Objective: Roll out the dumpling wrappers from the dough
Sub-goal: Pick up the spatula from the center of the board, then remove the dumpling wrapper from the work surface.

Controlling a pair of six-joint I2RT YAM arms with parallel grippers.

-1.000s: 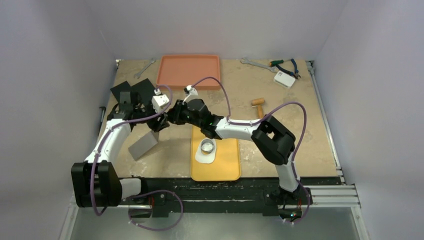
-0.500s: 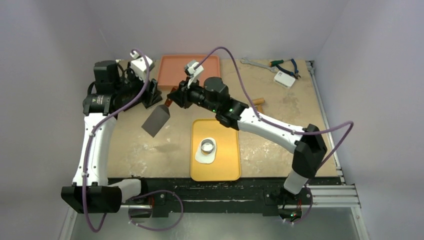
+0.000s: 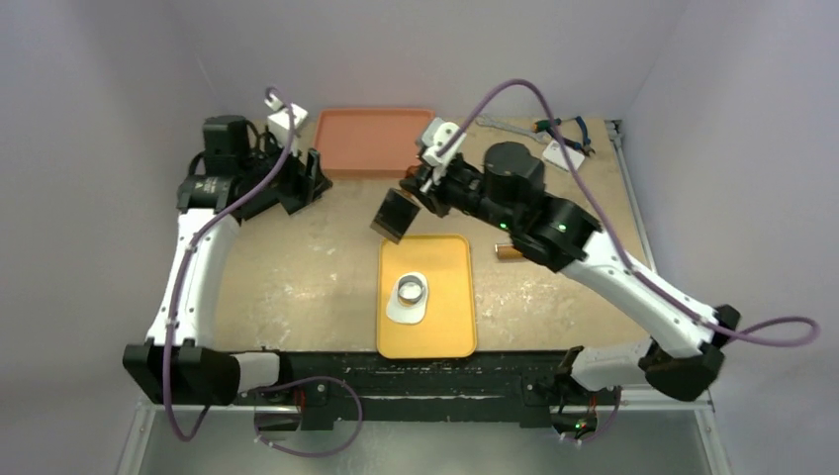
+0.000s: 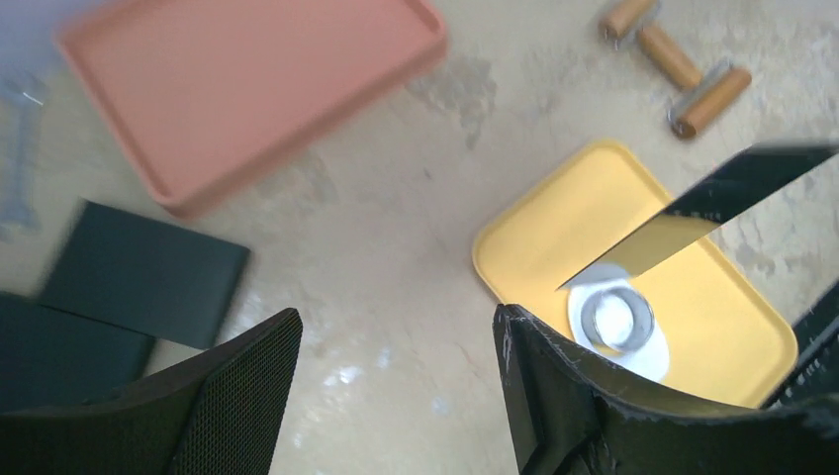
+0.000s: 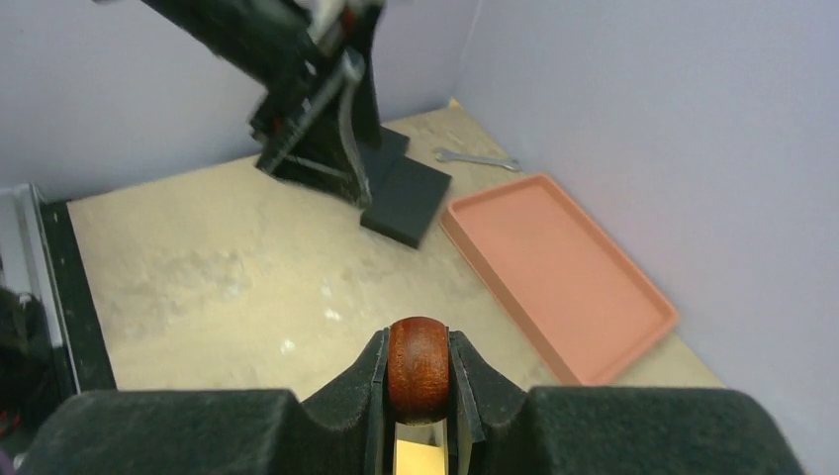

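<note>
Arms: two, both raised over the far half of the table, well apart.
Left gripper point(image 4: 396, 317): wide open and carrying nothing, its two black fingers point(image 4: 247, 396) spread over bare tabletop.
Right gripper point(image 5: 418, 341): clamped hard on the scraper's round wooden handle point(image 5: 418, 374).
Scraper point(image 3: 394, 215): one, and it hung in the air, blade tilted, just beyond the far edge of the yellow tray.
Trays: two. One orange tray point(image 3: 371, 139) sat at the back, one yellow tray point(image 3: 450, 327) at the near middle.
Ring cutter point(image 4: 591, 322): one, sitting on the dough on the yellow tray.
Dough point(image 3: 406, 313): one white patch, flat under the cutter.
Dumpling wrappers point(image 4: 615, 319): one white round showed, framed inside the ring; whether it was cut free could not be told.
Rolling pin point(image 4: 673, 59): one, lying on the table beyond the yellow tray.
Black pads point(image 4: 143, 267): two, overlapping, near the orange tray.
Pliers point(image 3: 564, 127): one pair, far right corner.
</note>
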